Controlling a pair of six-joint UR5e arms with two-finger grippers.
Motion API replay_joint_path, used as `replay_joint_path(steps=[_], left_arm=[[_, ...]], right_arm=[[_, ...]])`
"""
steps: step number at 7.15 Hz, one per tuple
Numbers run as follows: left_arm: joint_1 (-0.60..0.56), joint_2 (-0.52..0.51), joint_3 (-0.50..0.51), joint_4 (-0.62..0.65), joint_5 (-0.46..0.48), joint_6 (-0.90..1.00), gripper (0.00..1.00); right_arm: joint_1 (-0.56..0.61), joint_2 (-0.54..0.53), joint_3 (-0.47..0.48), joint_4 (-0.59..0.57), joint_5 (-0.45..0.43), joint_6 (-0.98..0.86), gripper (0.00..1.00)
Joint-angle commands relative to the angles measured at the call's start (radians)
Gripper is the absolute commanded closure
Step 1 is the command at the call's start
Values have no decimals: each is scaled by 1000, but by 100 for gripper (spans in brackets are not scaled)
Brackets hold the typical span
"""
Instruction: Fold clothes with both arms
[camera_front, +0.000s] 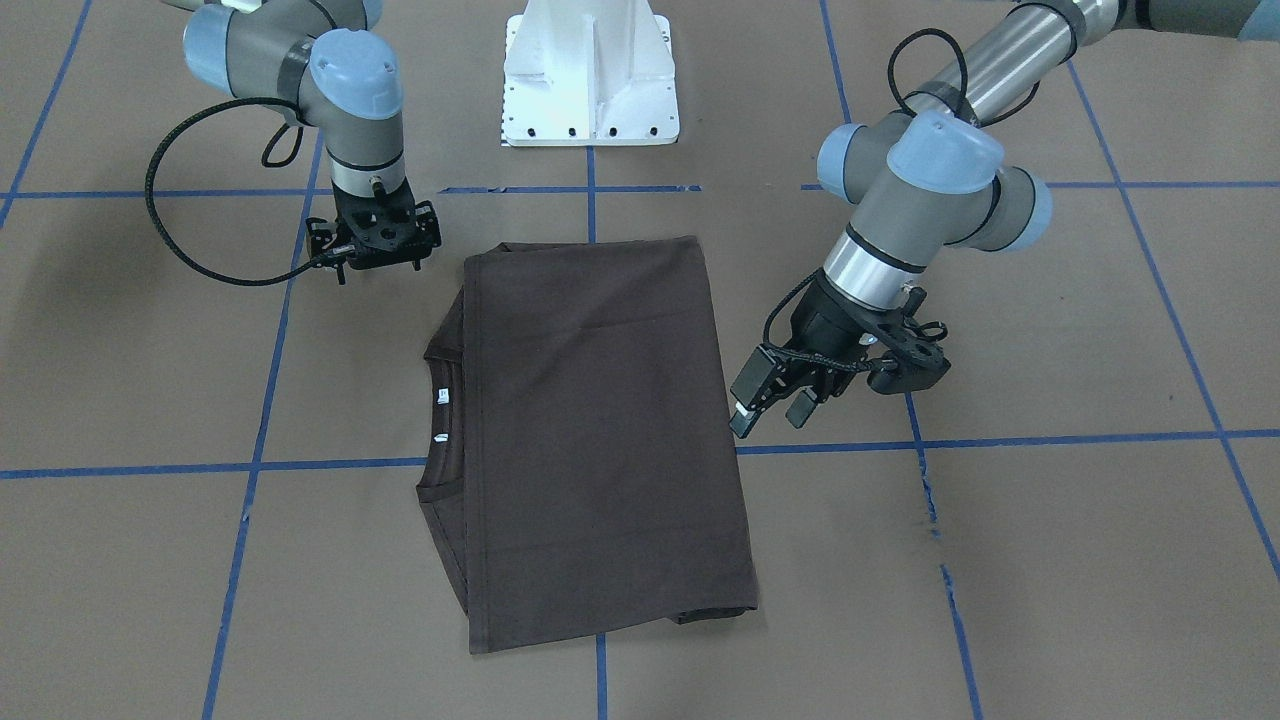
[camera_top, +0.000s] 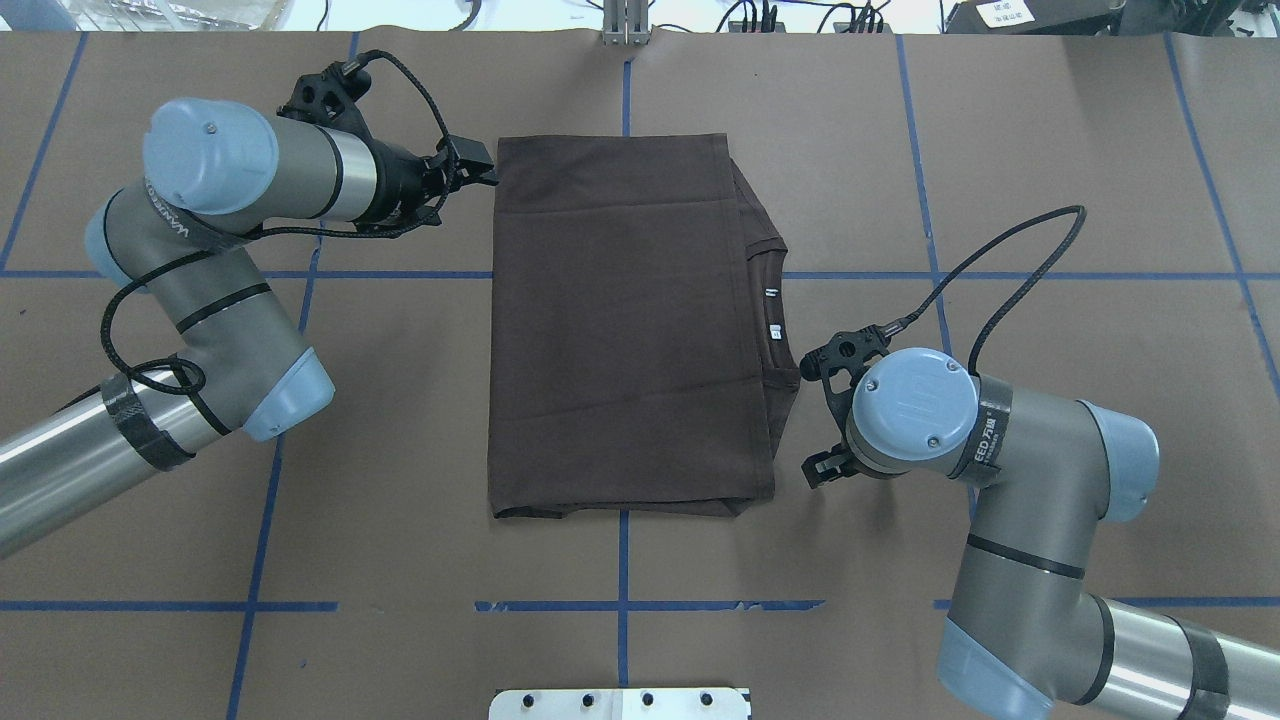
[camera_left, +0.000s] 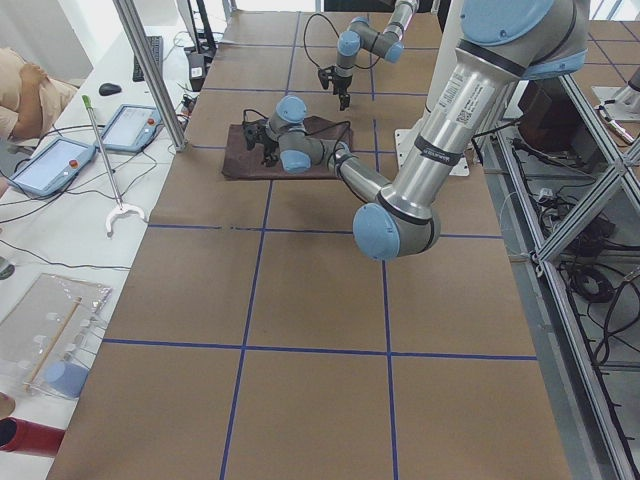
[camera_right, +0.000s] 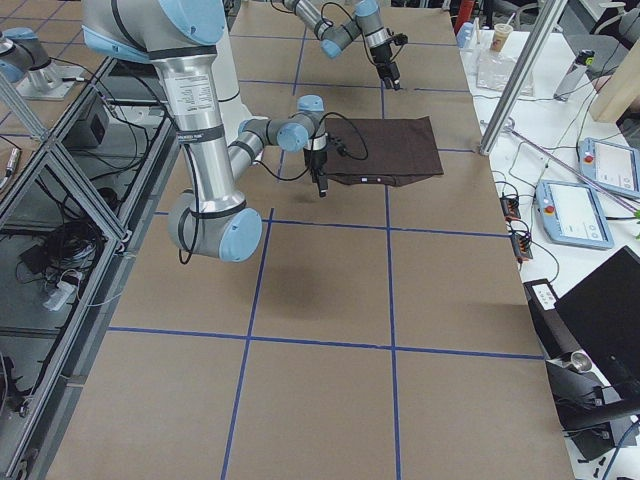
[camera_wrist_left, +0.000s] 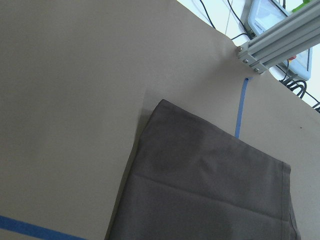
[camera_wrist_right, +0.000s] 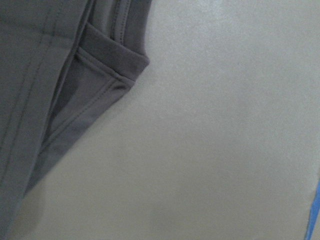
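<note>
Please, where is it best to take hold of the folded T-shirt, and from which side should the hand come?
Probably the near right corner of the T-shirt, approached from the robot's right, low along the table. It lies flat, so only an edge gives a bite, and the open right hand is on that side.

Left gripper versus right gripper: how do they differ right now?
The left gripper is tilted toward the T-shirt on its plain folded side, jaws apart. The right gripper points straight down on the side of the collar, jaws wide open. Both are black and sit beside the cloth.
</note>
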Motion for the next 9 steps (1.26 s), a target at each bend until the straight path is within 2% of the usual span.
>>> replay_joint_path(steps=[1, 3, 5, 6, 9], left_arm=[[0, 0, -6, 0, 0, -3, 10], [0, 0, -13, 0, 0, -3, 10], [0, 3, -39, 8, -2, -3, 10], [0, 3, -39, 9, -2, -3, 10], [0, 3, -39, 9, -2, -8, 9]], right_arm=[[-7, 69, -2, -4, -1, 204, 0], [-70, 106, -11, 43, -9, 709, 3], [-127, 104, -71, 188, -85, 1064, 18], [-125, 104, -114, 260, -95, 1141, 22], [-101, 104, -117, 272, -93, 1148, 22]])
